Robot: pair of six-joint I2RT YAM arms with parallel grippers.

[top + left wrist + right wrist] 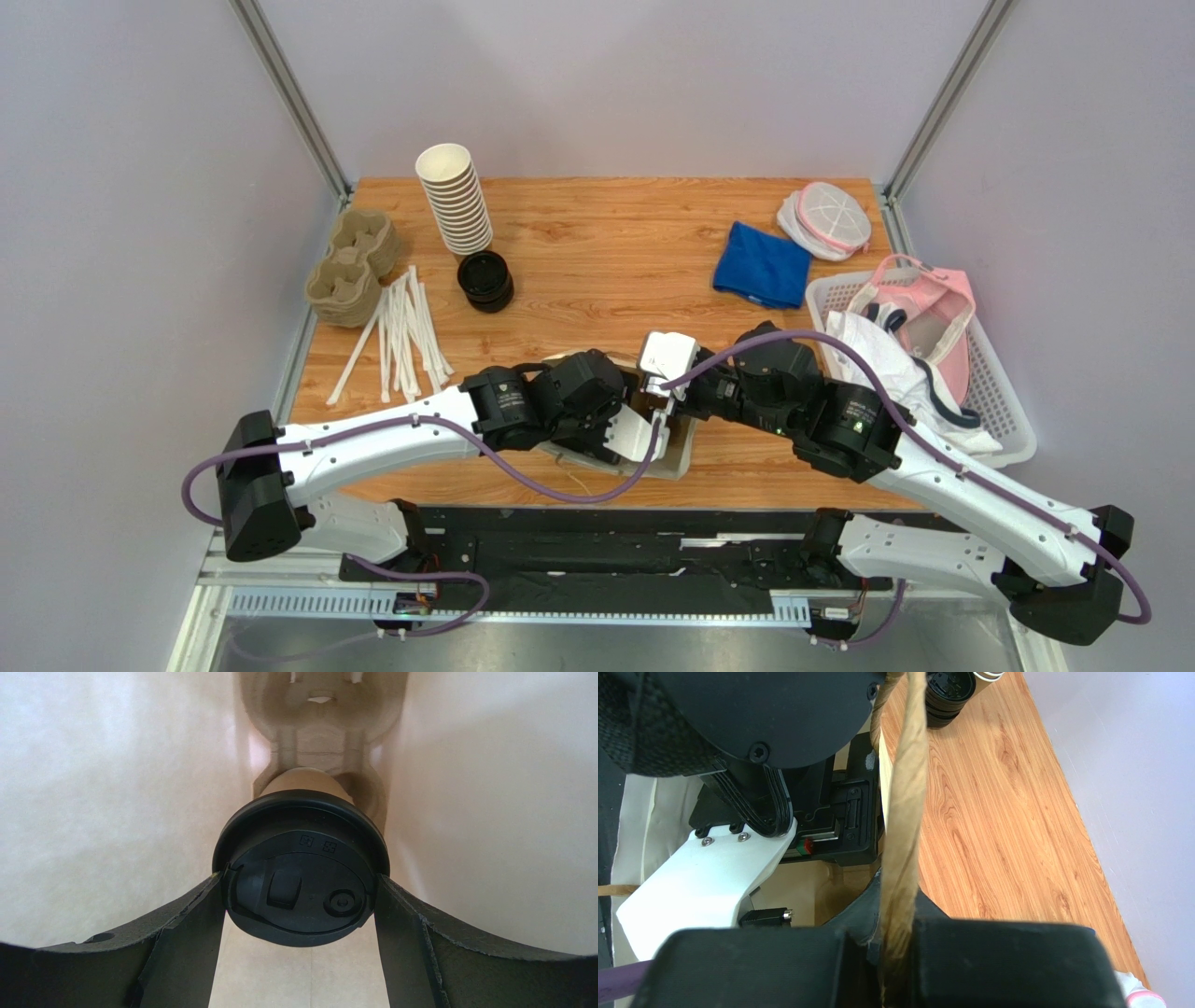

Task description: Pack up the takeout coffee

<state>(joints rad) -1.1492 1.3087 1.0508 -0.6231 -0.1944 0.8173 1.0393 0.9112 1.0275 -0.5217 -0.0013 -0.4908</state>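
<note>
The takeout coffee, a brown paper cup (303, 780) with a round black lid (302, 875), is inside a pale paper bag (105, 798). My left gripper (300, 882) is shut on it, one finger on each side of the lid. A moulded cardboard cup carrier (319, 714) lies at the bag's bottom, just beyond the cup. My right gripper (899, 952) is shut on the bag's twisted paper handle (906, 812) and holds it up. In the top view the bag (671, 445) sits at the table's near edge between both wrists, which hide the cup.
A stack of white-rimmed cups (455, 196), a stack of black lids (485, 280), a spare cup carrier (351, 266) and white stirrers (400, 336) lie at the back left. A blue cloth (760, 263) and a white basket (982, 406) are at the right.
</note>
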